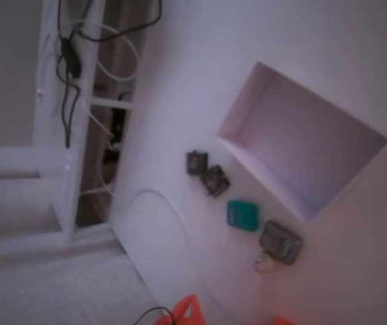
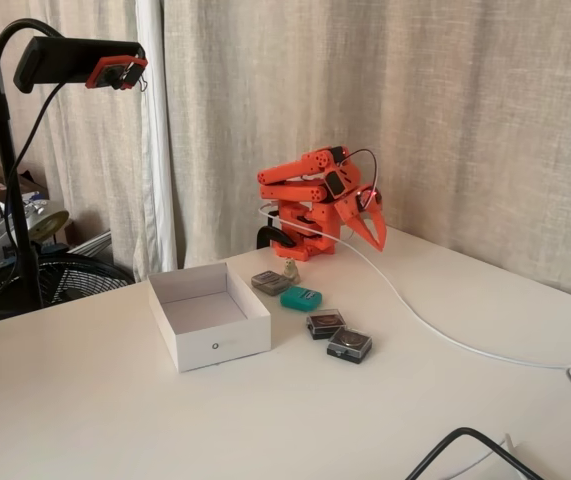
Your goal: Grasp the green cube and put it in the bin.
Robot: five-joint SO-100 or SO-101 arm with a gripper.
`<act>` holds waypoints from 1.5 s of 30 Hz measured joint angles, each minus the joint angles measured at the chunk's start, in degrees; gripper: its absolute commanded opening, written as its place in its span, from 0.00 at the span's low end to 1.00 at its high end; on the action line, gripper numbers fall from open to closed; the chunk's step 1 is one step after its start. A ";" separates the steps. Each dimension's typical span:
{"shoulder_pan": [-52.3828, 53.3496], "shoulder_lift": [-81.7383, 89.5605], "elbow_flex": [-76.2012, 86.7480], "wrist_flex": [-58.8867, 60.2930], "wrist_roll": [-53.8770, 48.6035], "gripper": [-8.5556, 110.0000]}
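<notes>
Nothing done yet: we are seeing the green cube point(image 2: 301, 297) lying on the worktop point(image 2: 85, 400) mid-frame, beside the empty bin point(image 2: 211, 347). Arm folded upper centre, jaws empty, slightly parted.

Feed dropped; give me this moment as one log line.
arm folded at base | pincer empty, clear of table | green cube on table beside bin | bin empty | grasp not begun

White table point(image 2: 115, 410) bears bin point(image 2: 210, 345), green cube point(image 2: 301, 297) — dark gadgets point(image 2: 337, 334); white cable point(image 2: 435, 330).
</notes>
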 measured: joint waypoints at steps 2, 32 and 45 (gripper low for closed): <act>-0.09 0.00 0.00 0.00 0.00 0.00; 10.46 -67.59 -50.63 2.11 29.62 0.40; 29.27 -70.40 -36.30 -3.43 35.68 0.47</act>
